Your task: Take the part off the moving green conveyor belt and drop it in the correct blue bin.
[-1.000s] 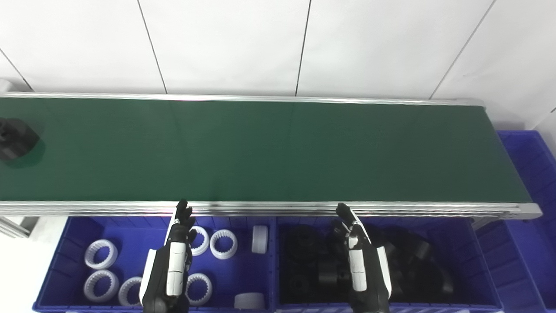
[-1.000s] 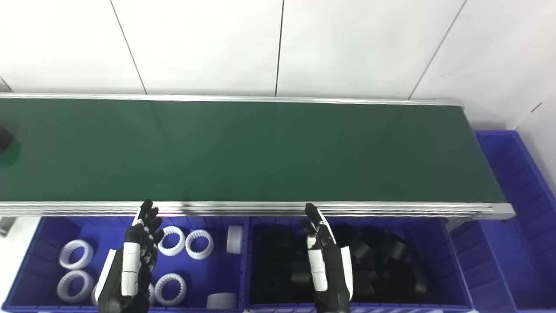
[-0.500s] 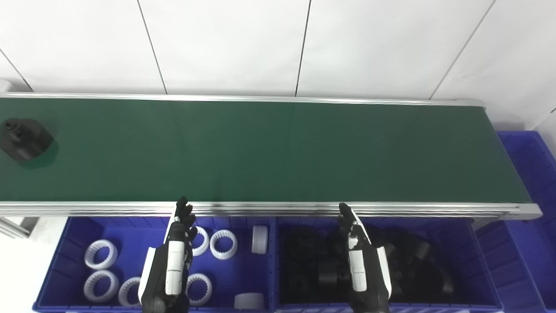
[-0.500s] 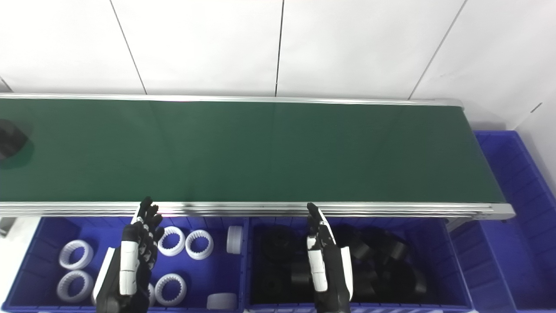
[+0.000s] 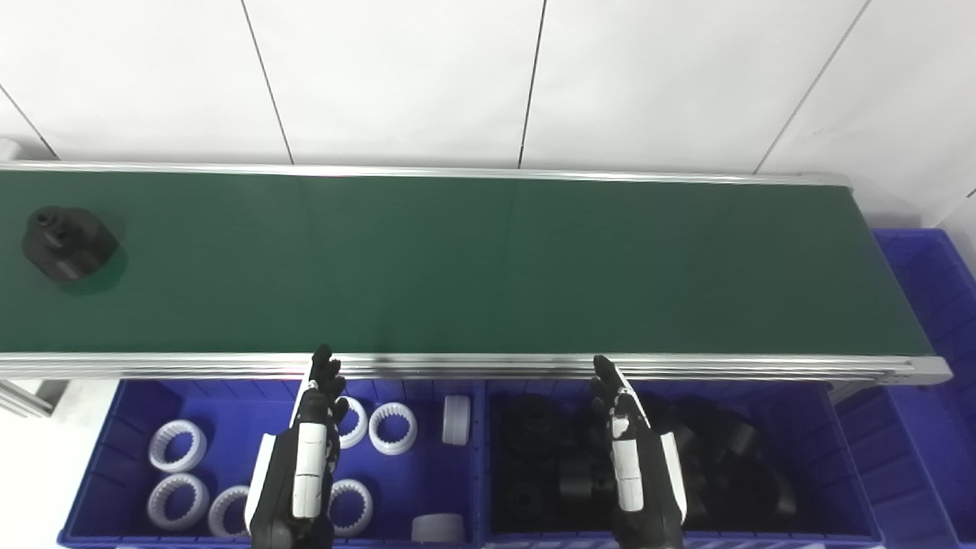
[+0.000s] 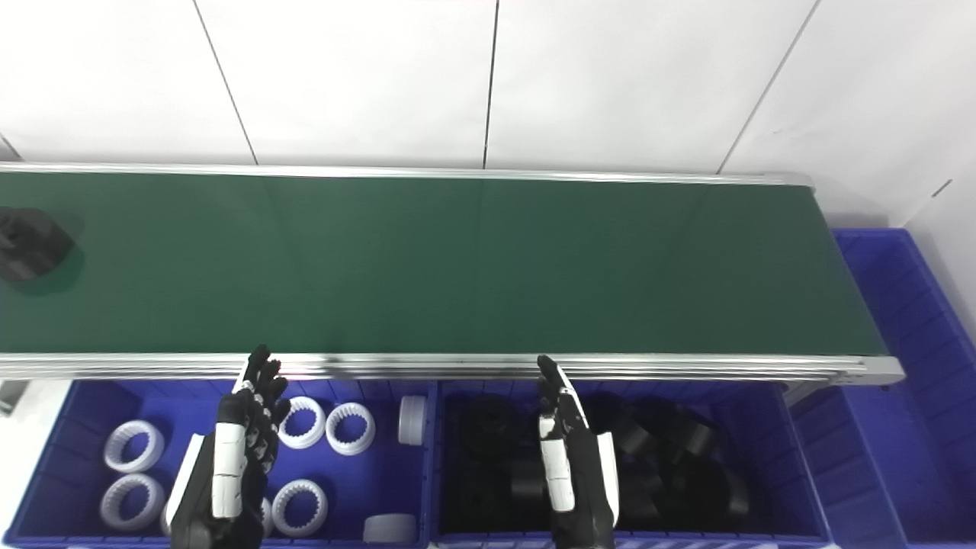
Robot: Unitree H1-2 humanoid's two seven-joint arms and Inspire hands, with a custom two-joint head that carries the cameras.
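Note:
A black part (image 5: 67, 242) rides at the far left of the green conveyor belt (image 5: 488, 267); it also shows in the right eye view (image 6: 29, 244). My left hand (image 5: 303, 457) is open and empty above the blue bin (image 5: 130, 404) that holds white toothed rings. My right hand (image 5: 634, 465) is open and empty above the blue bin (image 5: 839, 427) that holds black parts. Both hands are just in front of the belt's near rail, far from the part.
White rings (image 5: 393, 427) and white cylinders (image 5: 456, 418) lie in the left bin. Several black parts (image 5: 724, 465) fill the right bin. Another blue bin (image 5: 934, 305) stands past the belt's right end. A white tiled wall is behind the belt.
The black part has travelled to the right along the belt, further into view. Both hands have stayed almost still.

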